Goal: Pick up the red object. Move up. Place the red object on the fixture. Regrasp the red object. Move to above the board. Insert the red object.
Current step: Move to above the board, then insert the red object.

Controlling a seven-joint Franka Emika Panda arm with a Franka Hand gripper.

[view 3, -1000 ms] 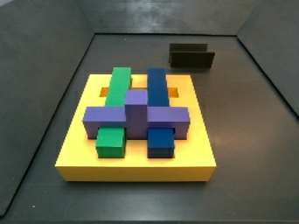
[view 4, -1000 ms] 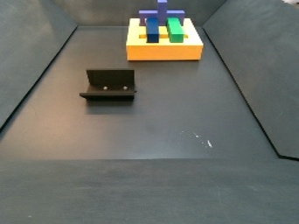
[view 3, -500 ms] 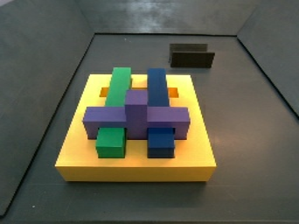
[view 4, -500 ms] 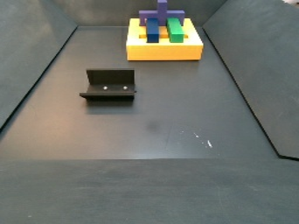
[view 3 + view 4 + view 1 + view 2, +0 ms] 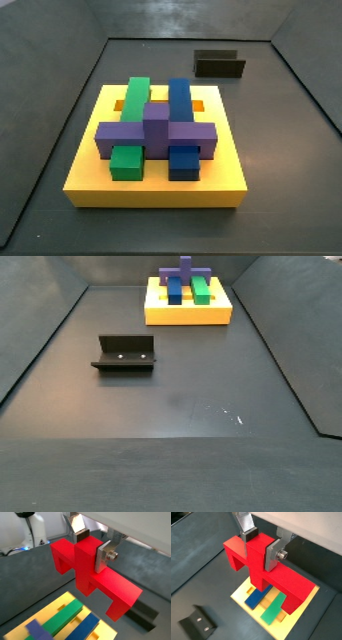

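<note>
Claw and board during the transfer stage. The claw (image 5: 90, 547) grips the red object (image 5: 100, 582) by its centre stub, a silver finger pressed on each side, and holds it in the air above the board (image 5: 241, 594), as both wrist views show. The red object's bar hangs tilted, its three short legs free.

In both side views nothing differs from the pictures taken a moment earlier: the board (image 5: 154, 190) and the fixture (image 5: 219, 65) lie where they lay, and neither claw nor red object enters these views. The fixture (image 5: 124, 353) stands empty, well apart from the board, so the regrasp appears complete; judged from this, the stage in hand is the move to above the board, with insertion not yet done.

Count: one red object, one fixture, one board. The board carries one green block (image 5: 134, 100), one blue block (image 5: 179, 100) and one purple block (image 5: 158, 130) laid across them.
</note>
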